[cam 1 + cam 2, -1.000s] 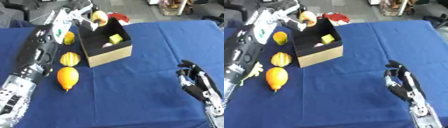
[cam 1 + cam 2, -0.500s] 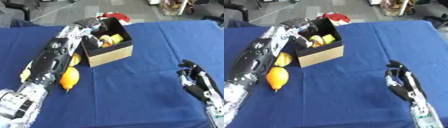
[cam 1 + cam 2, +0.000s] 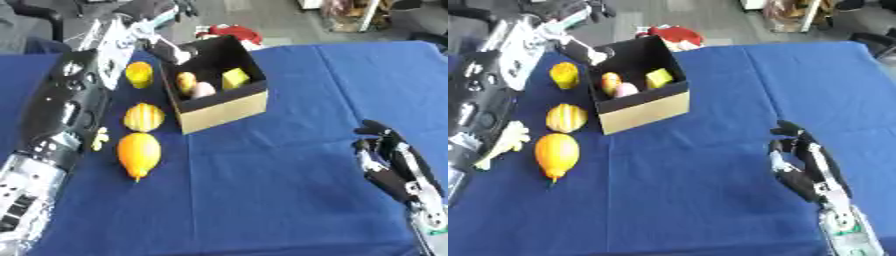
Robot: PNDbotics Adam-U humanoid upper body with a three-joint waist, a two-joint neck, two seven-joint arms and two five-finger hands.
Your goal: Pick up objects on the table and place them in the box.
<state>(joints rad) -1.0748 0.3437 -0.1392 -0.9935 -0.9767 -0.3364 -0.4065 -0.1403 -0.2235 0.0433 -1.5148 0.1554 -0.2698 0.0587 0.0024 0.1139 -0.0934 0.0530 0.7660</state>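
Left hand point(image 3: 166, 47): hovering above box point(image 3: 219, 107) rim, fingers not clear, cannot tell.
Right hand point(image 3: 394, 162): resting low right, fingers relaxed, holding nothing.
Box: containing three small items.

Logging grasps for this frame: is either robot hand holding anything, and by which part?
Nothing is held. The left hand hangs empty above the cardboard box's rim; the right hand rests open, lower right.

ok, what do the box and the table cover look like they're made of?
Open-topped box: looks like cardboard, matte tan outside, black inside, with straight folded edges. Blue table cover: seems to be cloth, matte with no glare, soft creases showing; the weave can't be made out.
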